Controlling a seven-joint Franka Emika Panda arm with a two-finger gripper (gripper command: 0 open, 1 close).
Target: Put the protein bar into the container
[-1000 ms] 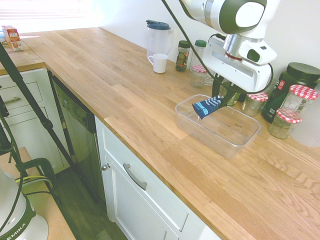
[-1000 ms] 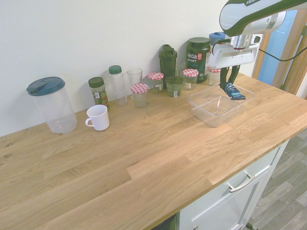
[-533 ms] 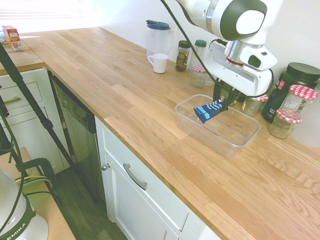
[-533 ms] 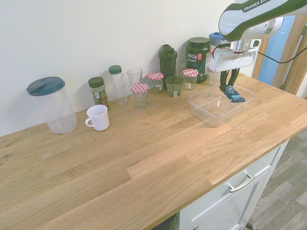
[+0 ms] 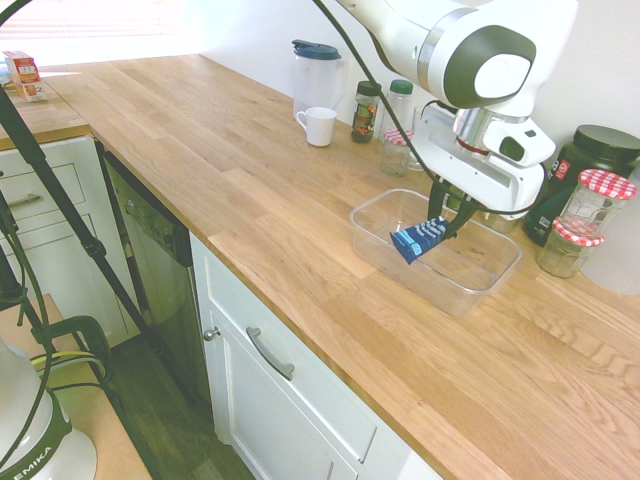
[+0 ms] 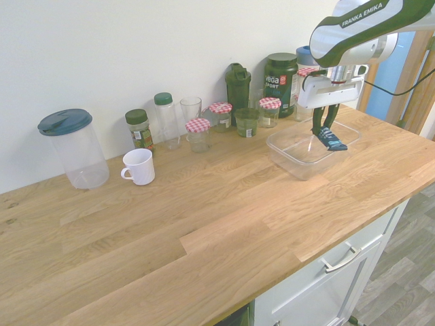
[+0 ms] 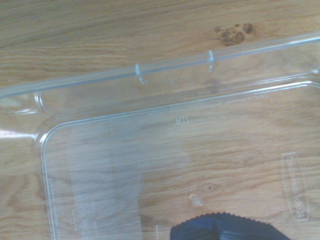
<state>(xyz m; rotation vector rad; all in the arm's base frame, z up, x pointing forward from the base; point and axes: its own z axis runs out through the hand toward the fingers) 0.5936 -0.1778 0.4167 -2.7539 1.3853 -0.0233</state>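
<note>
Writing "FRANKA EMIKA" is on the arm (image 6: 372, 30), and "Vega SPORT" on the dark green tub (image 6: 279, 81). Tool (image 5: 448, 212) grips the protein bar (image 5: 419, 240), dark blue with white and light-blue marks, above the clear container (image 6: 304, 153). The bar tilts, its long axis slanting downward from the fingertips.

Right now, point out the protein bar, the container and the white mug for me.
Protein bar (image 5: 418, 240): first exterior view, on its wrapper.
Container (image 6: 304, 162): second exterior view, on its near rim.
White mug (image 6: 140, 168): second exterior view, on its side.
</note>
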